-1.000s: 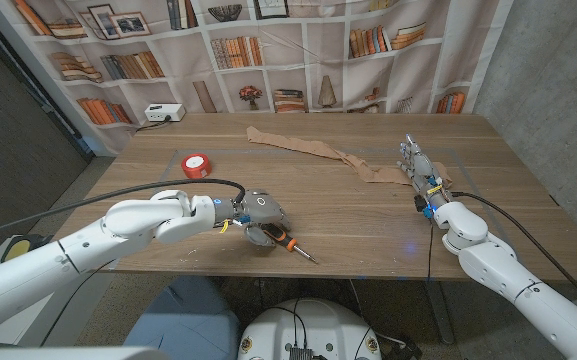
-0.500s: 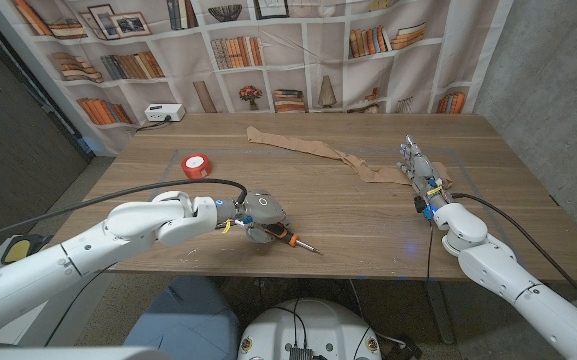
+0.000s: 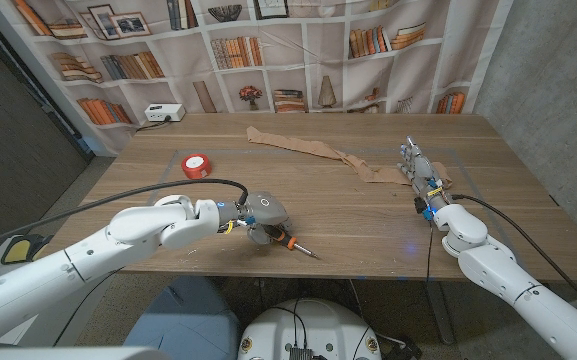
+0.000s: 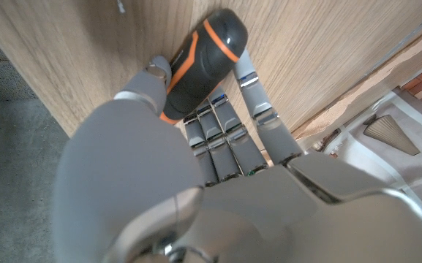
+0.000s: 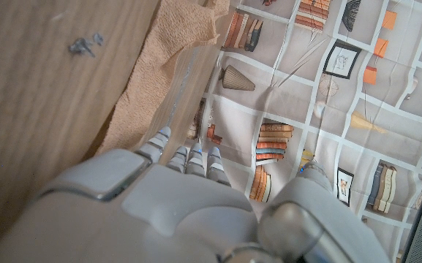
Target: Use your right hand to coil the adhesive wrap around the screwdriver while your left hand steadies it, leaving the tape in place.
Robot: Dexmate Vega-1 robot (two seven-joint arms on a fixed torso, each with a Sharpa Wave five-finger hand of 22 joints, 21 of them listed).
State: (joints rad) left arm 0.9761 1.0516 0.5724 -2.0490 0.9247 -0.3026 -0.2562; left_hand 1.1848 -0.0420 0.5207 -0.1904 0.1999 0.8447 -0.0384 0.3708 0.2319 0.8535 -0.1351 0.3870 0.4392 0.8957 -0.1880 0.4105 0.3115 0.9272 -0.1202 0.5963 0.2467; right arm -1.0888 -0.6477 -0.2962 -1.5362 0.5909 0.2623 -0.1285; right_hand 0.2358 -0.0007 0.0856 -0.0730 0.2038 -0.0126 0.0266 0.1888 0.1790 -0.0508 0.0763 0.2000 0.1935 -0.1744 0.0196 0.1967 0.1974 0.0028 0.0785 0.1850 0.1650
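Left hand [image 3: 259,214], seen from the head camera, is closed around the handle of the screwdriver [image 3: 286,240] near the front edge of the wooden table [image 3: 298,210]. The black and orange handle comes out from under the hand, and the thin metal shaft points toward the front right, low over the wood. The right hand [image 3: 420,172] stands at the right side of the table with its fingers stretched out toward the far edge and nothing in them. Its fingertips are at the near end of the tan wrap [image 3: 313,149], which lies as a long strip across the far middle of the table; whether they touch the strip cannot be told from this view. A red roll of tape [image 3: 197,165] lies on the left part of the table, well apart from both hands. A white box with a cable [image 3: 164,113] sits at the far left corner.

From the left wrist camera, the left hand [image 4: 196,146] wraps the screwdriver handle [image 4: 200,62], with fingers [image 4: 258,109] on both sides of it, and the handle lies against the wood.

From the right wrist camera, the right hand [image 5: 174,190] shows straight fingers side by side, and the tan wrap [image 5: 163,80] lies on the table just beyond the fingertips.
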